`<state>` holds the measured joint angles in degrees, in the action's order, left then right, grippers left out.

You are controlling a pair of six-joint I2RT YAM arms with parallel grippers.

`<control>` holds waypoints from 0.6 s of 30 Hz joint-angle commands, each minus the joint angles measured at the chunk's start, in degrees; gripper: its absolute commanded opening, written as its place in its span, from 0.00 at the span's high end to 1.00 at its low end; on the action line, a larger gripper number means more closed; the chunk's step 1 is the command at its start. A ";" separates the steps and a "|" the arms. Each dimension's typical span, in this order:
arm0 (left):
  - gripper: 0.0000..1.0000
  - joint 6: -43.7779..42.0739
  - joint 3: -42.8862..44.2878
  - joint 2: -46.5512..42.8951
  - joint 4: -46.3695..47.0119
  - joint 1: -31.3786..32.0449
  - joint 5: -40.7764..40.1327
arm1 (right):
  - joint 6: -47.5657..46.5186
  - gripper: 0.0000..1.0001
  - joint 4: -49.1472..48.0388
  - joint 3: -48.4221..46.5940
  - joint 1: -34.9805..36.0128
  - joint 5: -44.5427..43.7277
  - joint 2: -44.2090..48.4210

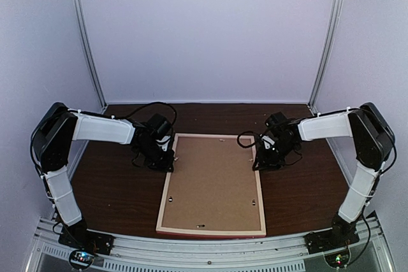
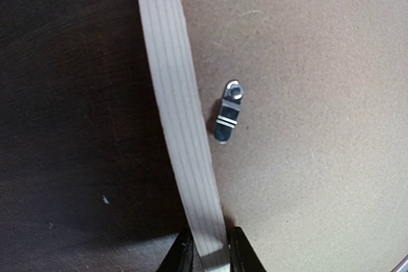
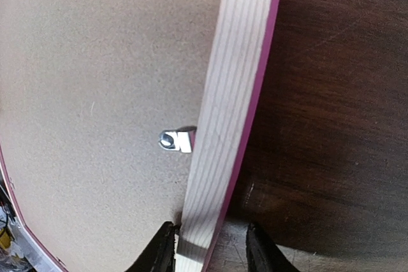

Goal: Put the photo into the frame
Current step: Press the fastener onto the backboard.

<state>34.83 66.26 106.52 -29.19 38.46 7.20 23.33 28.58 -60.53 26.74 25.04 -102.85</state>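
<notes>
A large pink-edged picture frame lies face down in the middle of the dark wooden counter. Its pale wood back and its brown backing board face up. Its long axis runs from the counter's near edge toward the far edge, tilted slightly. The near short side almost reaches the near edge.

The left claw is narrow and pinches the frame's left rail, just beside a small metal turn clip. The right claw straddles the right rail near another clip. It stands wider, with a gap showing on the outer side.

The photo is not visible in any view.

The frame looks stiff, light and thin-railed. Any glazing would be fragile. The rails seem the safest hold, taken on both long sides together.
</notes>
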 commanded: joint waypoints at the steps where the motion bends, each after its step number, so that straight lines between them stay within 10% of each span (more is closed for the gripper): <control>1: 0.80 -0.60 -0.11 1.46 2.81 0.57 3.58 | 1.12 0.65 1.54 0.82 1.16 -1.42 -2.50; 18: 0.81 0.50 -1.19 -0.94 3.23 -0.19 -3.12 | -0.48 0.70 1.24 -19.63 1.16 -0.52 -16.26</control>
<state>36.56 65.54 105.73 -29.08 37.98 3.62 24.43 35.20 -75.53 26.96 25.71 -113.54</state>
